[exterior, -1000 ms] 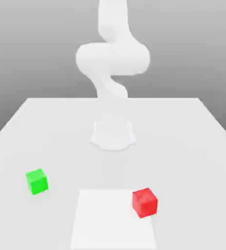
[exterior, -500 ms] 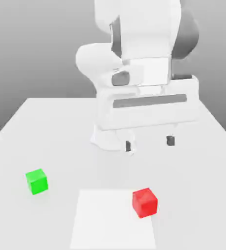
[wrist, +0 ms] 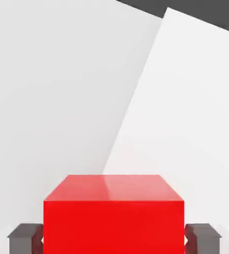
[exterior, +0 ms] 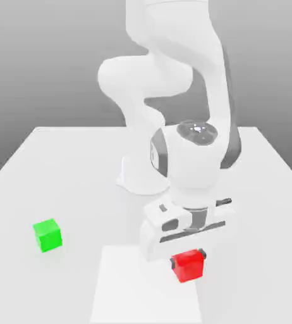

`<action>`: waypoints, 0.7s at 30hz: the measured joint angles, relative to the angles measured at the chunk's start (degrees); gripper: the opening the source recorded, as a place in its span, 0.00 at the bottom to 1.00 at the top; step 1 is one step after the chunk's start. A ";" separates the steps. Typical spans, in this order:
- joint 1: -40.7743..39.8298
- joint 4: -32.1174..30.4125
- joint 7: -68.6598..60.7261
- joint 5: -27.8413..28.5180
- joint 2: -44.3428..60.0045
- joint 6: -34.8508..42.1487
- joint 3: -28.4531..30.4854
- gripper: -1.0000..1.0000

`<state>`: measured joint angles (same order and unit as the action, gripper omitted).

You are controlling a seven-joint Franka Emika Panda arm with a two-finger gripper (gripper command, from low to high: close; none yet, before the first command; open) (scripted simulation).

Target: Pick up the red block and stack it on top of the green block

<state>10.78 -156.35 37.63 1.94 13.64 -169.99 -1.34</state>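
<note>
Now we see the gripper [exterior: 188, 260] lowered, pinching the red block [exterior: 188, 266] at the right edge of the white sheet [exterior: 142, 285] in the exterior view; the green block [exterior: 48, 235], unmoved, sits left of the sheet.

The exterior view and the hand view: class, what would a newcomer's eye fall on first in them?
The bright red block stands out first, gripped between the fingers of the tool at the right edge of the white sheet in the exterior view. Next comes the bright green block, alone on the pale table towards that view's left.
</note>
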 joint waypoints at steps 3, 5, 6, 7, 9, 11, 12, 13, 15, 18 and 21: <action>-0.05 0.06 0.13 0.17 0.45 -0.39 -0.01 0.00; -0.21 -0.37 -0.10 -0.12 -2.54 2.18 -0.28 0.00; -0.32 -0.65 -0.35 -0.44 -4.42 3.78 -0.46 0.00; -0.38 -0.94 -0.60 -0.78 -6.40 5.47 -0.60 0.00; -0.43 -1.53 -1.07 -1.45 -10.47 8.94 -0.83 0.00; -3.24 -2.02 -1.65 -1.69 -12.59 10.57 0.30 0.00; -4.90 -2.24 -1.92 -1.69 -13.28 11.04 0.78 0.00; -5.88 -2.46 -2.19 -1.65 -13.87 11.41 1.98 0.00; -8.68 -2.89 -2.65 -1.42 -14.94 12.05 3.90 0.00; -13.41 -3.53 -3.20 -0.86 -16.46 12.91 6.42 0.00; -17.48 -4.17 -3.59 -0.08 -17.97 13.76 8.92 0.00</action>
<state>-6.70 -160.52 34.04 1.86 -4.33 -156.23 7.58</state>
